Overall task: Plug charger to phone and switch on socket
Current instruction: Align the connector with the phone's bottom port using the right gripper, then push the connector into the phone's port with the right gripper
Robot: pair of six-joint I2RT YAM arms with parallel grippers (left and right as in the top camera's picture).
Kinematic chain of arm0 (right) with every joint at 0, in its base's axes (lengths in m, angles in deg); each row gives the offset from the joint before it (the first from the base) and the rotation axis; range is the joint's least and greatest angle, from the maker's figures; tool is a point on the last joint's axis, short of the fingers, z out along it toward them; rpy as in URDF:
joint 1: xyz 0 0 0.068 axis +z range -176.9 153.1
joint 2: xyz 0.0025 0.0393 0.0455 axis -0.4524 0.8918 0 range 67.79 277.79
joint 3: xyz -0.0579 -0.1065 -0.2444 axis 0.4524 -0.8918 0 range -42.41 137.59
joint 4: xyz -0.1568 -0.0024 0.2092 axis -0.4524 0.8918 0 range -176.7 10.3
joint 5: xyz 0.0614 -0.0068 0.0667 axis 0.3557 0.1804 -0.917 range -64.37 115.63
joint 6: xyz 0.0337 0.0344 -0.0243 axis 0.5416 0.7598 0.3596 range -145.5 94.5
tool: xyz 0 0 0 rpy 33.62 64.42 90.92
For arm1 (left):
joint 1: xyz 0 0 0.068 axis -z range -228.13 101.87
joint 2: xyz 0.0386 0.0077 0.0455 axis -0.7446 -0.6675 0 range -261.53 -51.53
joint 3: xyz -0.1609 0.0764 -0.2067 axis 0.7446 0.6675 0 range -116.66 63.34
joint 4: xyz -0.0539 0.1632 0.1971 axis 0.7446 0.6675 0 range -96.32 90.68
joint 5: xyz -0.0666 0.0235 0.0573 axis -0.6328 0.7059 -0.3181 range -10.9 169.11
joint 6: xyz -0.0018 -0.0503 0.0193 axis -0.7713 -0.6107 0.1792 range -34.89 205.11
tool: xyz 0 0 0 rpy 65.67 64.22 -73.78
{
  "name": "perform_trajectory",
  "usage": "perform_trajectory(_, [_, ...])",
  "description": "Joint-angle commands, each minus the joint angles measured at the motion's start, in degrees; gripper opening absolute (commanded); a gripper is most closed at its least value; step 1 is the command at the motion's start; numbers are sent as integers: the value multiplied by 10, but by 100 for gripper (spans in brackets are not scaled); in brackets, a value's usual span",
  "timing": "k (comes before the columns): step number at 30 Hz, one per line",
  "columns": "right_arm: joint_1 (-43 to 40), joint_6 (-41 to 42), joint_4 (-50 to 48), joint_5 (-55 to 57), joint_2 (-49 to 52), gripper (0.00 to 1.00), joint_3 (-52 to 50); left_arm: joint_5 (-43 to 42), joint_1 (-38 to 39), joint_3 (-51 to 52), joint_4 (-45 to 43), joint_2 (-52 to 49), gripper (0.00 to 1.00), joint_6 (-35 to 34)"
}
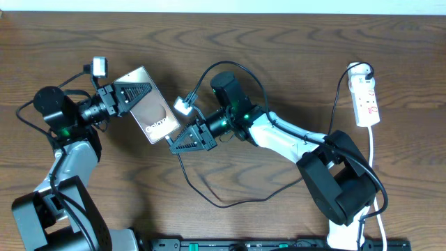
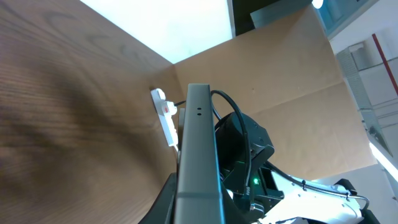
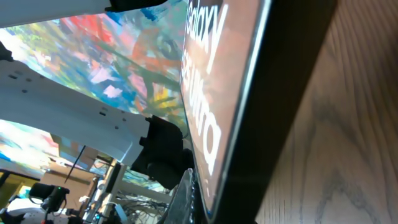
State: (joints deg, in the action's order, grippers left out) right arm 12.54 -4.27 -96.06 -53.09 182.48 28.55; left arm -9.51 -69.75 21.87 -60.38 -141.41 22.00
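Two claws meet at the phone: the left claw clamps its upper end, steadying it for plugging, while the right claw sits at its lower edge, grip unclear, charger trailing; socket lies well apart

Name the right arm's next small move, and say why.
Probably ease the right gripper slightly toward the near end of the phone: the left gripper holds the phone up, the charger cable trails from the right gripper, and its tip is hidden.
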Motion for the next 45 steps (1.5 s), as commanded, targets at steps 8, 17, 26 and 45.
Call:
perform_trajectory(8, [-1,-12,-3,-14,-2,1,2,-14,1,-4,-5,8,7,7])
perform_trajectory(17, [-1,-12,-3,-14,-2,1,2,-14,1,-4,-5,8,8,12])
perform_trajectory(26, [-2,-11,-3,-14,-2,1,2,-14,1,-4,-5,8,7,12])
perform_trajectory(45, [-12,-11,-3,-14,-2,1,2,-14,1,-4,-5,8,8,16])
